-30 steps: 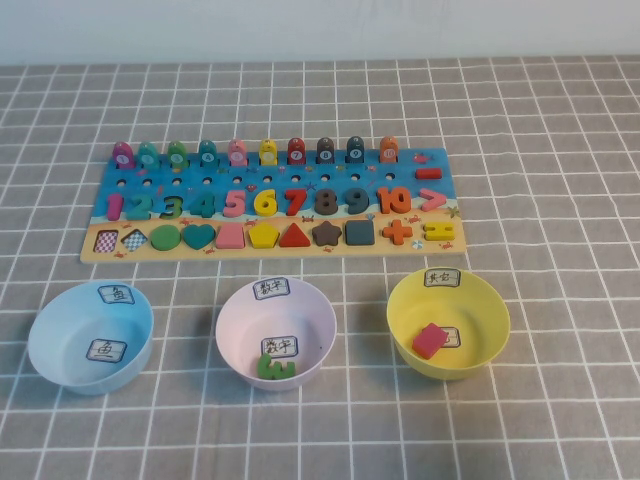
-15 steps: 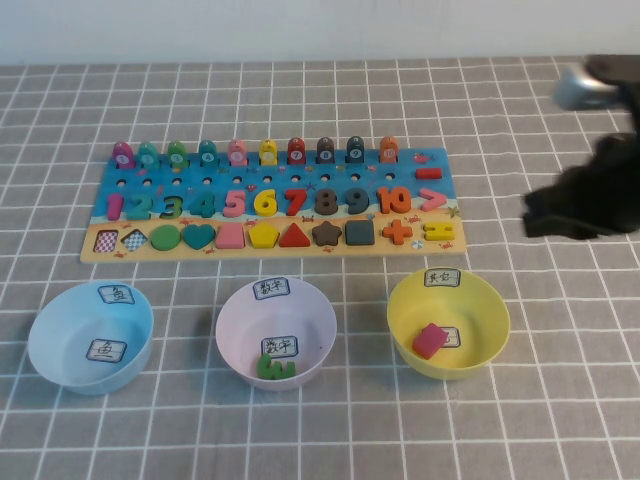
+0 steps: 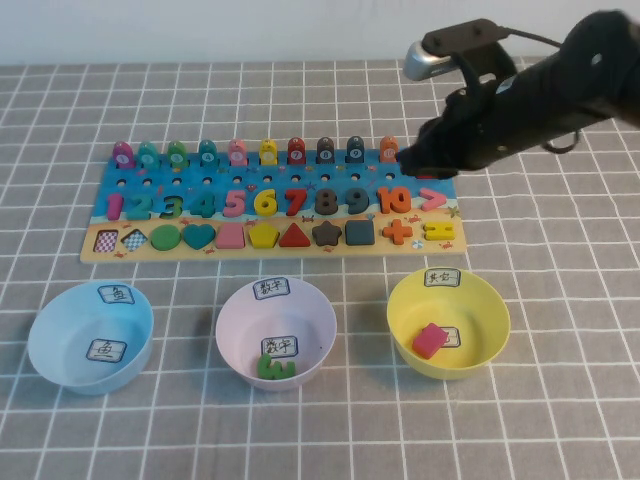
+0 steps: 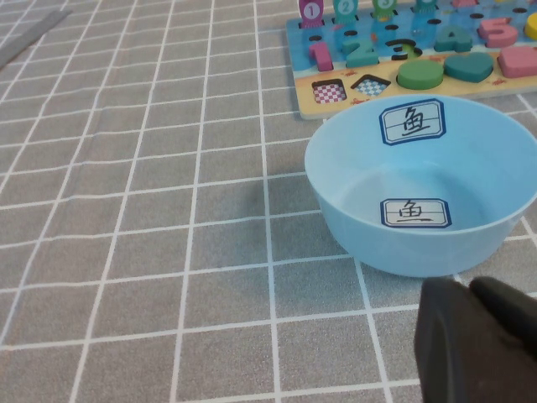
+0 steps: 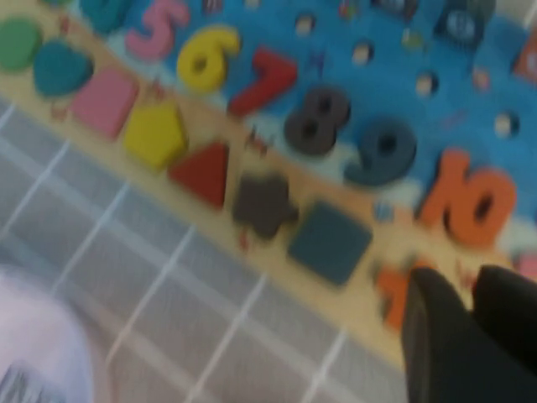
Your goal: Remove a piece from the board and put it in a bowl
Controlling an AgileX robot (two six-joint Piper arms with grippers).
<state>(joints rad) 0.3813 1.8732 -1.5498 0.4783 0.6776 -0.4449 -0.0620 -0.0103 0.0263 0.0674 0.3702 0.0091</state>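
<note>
The blue number board (image 3: 250, 253) lies at the table's middle with coloured numbers, shapes and pegs in it. My right gripper (image 3: 412, 160) hovers over the board's right end, near the orange 10 (image 3: 396, 200). In the right wrist view its fingers (image 5: 436, 336) stand together, empty, above the orange plus (image 5: 390, 290) and beside the dark blue square (image 5: 330, 239). My left gripper (image 4: 470, 290) is shut and empty just beside the blue bowl (image 4: 419, 193); it is outside the high view.
Three bowls stand in front of the board: blue (image 3: 90, 335) empty, pink (image 3: 235, 320) with a green piece (image 3: 273, 366), yellow (image 3: 480, 310) with a pink square (image 3: 430, 340). Grey checked cloth covers the table.
My right arm has come in from the right edge and swung left and forward over the board's right end. The pieces and bowls have not moved.
</note>
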